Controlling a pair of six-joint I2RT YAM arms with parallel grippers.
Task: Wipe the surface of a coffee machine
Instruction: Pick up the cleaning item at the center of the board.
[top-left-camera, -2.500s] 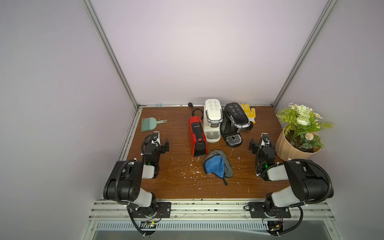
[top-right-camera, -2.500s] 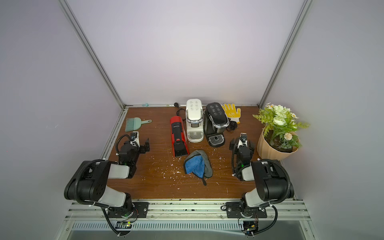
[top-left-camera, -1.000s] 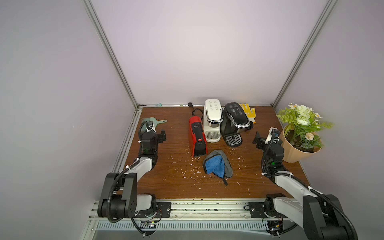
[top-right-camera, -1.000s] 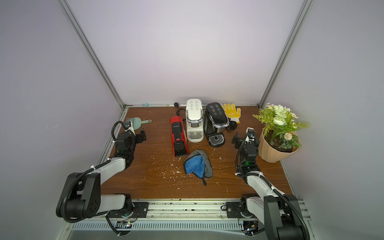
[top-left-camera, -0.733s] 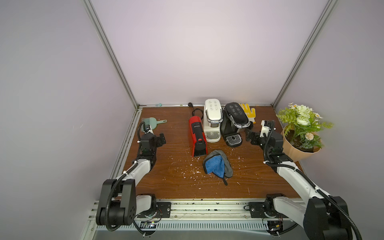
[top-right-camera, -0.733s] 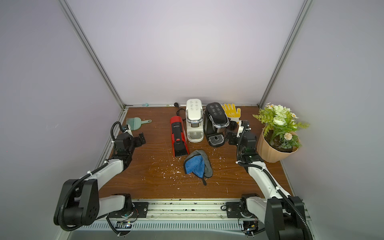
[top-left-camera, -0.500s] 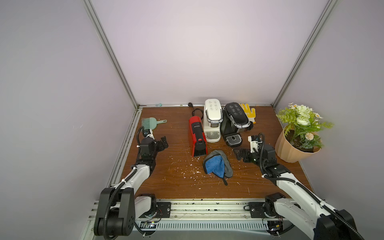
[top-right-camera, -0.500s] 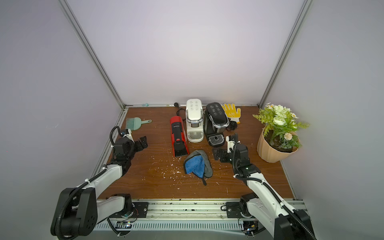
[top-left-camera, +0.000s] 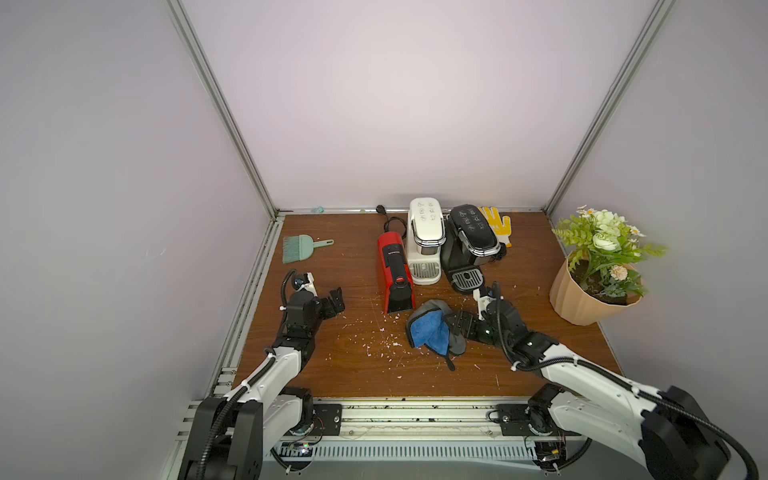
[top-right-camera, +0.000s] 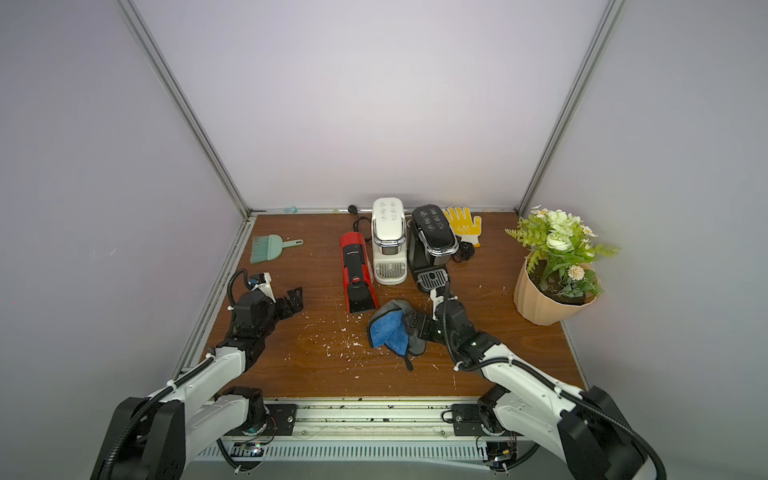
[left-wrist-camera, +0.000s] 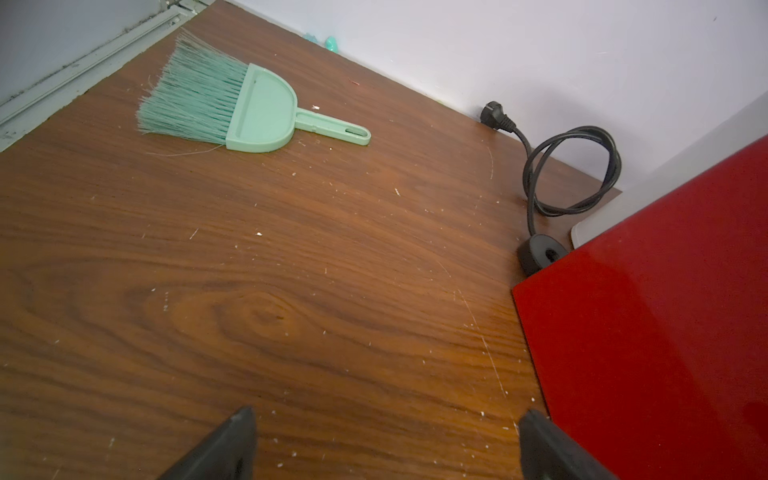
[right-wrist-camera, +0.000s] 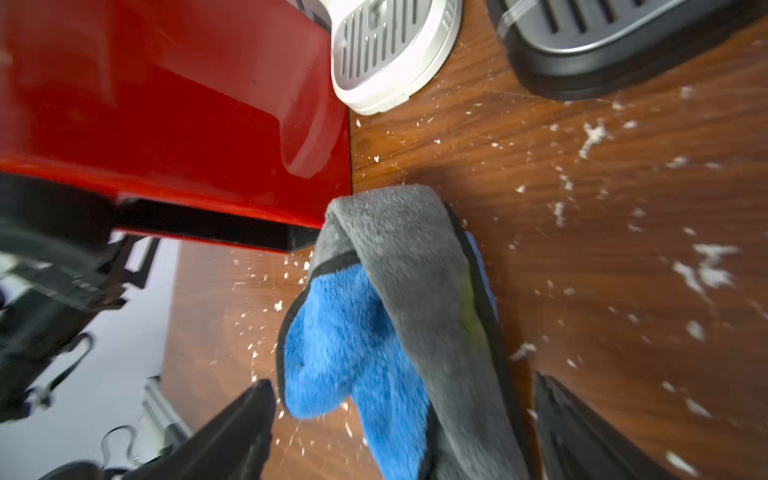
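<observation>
Three in a row toward the back of the wooden table (top-left-camera: 340, 365): red coffee machine (top-left-camera: 394, 272) on the left, white coffee machine (top-left-camera: 424, 239) in the middle, black coffee machine (top-left-camera: 469, 243) on the right, all upright, drip trays facing the arms. Just before the red one's front end, a crumpled cloth (top-left-camera: 428, 332), blue inside and grey outside, flat on the wood among white crumbs (top-left-camera: 390, 341). Touching the machine or a hair apart: cannot tell.

Right gripper (top-left-camera: 455, 324) low at the cloth's right edge, pointing left toward it. Stands spread wide. In the right wrist view, right gripper (right-wrist-camera: 401, 384) astride the grey fold, one of its fingers (right-wrist-camera: 241, 428) on each side. Squeezes nothing, lifts nothing. Contact with the fabric: cannot tell.

Left gripper (top-left-camera: 334, 300) well apart from the cloth, on the left side of the table, low over bare wood, aimed toward the red machine's flank. Gapes fully as well. In the left wrist view, left gripper (left-wrist-camera: 386, 415) with only wood grain and crumbs between its tips, the red side panel just beside one of them. Holds nothing.

Elsewhere: green hand brush (top-left-camera: 301, 248) near the back left corner, yellow glove (top-left-camera: 496, 224) behind the black machine, potted plant (top-left-camera: 582, 303) at the right edge, looped black power cord (left-wrist-camera: 569, 174) behind the red machine.
</observation>
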